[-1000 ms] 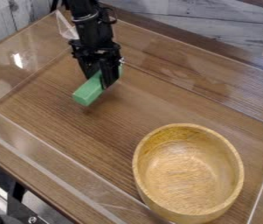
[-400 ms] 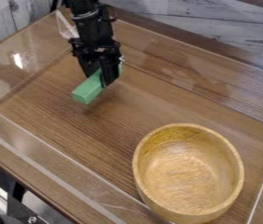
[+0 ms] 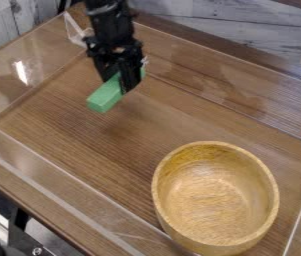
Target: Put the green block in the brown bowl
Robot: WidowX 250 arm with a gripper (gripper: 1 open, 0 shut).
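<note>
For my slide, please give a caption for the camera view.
Pincer grips green block above table; brown bowl empty.

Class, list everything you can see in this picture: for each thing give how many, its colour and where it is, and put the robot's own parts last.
green block: one, bright green, upper left of centre, held tilted at the tip of the end effector, above the table
brown bowl: one, light-brown wood with visible grain, lower right, standing on the table, nothing in it
table: one, dark-brown wood grain, fills most of the view
clear wall: transparent panels along the table's left and near edges
end effector: one, black, upper left, pointing down, shut on the green block
</note>
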